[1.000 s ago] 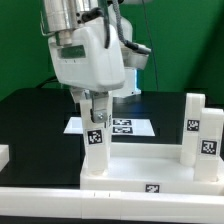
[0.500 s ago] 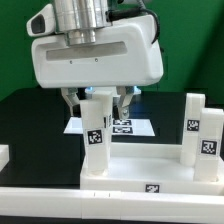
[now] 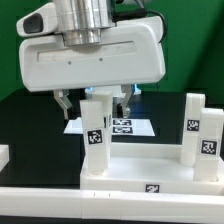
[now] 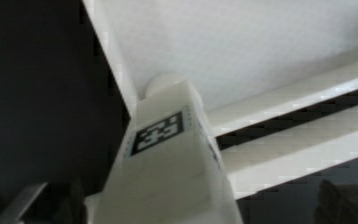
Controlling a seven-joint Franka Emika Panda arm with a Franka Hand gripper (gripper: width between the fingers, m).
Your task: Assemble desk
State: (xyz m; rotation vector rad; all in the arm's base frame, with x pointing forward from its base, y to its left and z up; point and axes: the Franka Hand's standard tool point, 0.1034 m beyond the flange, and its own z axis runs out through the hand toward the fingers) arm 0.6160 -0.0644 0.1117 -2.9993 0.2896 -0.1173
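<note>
I see the gripper (image 3: 93, 100) spread wide above the desk, its two dark fingers (image 3: 63, 102) standing on either side of one upright leg (image 3: 95, 135) with a clear gap to one; it grips nothing. That leg stands vertical in the corner socket of the tabletop (image 3: 135, 172) nearer the exterior view's left, and it carries a black-and-white marker tag (image 3: 96, 138) on the face turned to the camera. The top of the leg reaches up between the fingers, just below the bulky white body of the hand. A second leg (image 3: 205, 135) stands upright in the corner at the exterior view's right, with a tag on it as well, and a further white upright (image 3: 192, 120) shows just behind it. The tabletop lies flat on the black table (image 3: 30, 120), its raised rim toward the camera with one small tag (image 3: 152, 187) on the front wall. Behind the desk, the marker board (image 3: 128, 127) lies flat on the table, partly hidden by the leg and fingers. At the exterior view's left edge I note a small white piece (image 3: 4, 156); I cannot tell what it is. In the wrist view the tagged leg (image 4: 158, 150) runs up the middle, with the tabletop's white rim (image 4: 309, 100) beside it and the left dark fingertip close beside the leg, the right one well clear of it.
</note>
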